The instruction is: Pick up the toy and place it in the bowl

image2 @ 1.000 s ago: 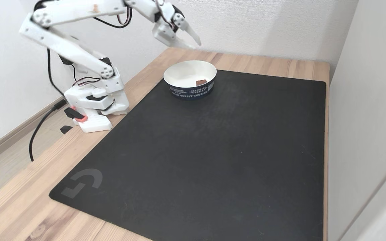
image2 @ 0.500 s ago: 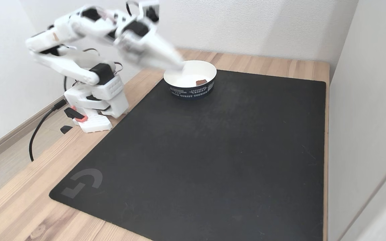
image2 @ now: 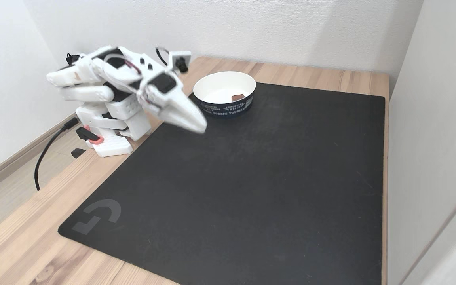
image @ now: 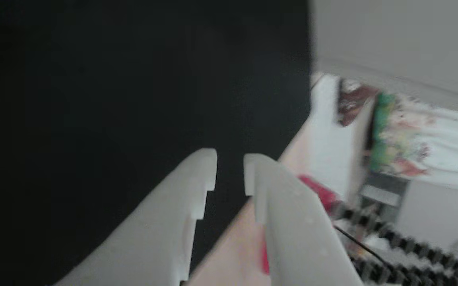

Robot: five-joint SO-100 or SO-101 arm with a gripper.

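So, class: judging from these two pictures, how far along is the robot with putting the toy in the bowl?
Done: the toy already lies inside the bowl, against its near wall. In hand: nothing; the gripper has its jaws slightly apart with only the black mat between them, and in the fixed view it hangs folded low beside the base, away from the bowl. Left: apparently only parking the arm.

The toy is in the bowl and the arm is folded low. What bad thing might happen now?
Little, probably. The gripper hangs low over the black mat, beside the bowl. If it swings toward the bowl it might knock it and tip out the toy. If it drops lower, the fingertips might scrape the mat. The picture is blurry, so the arm seems fast, and a bump could be hard.
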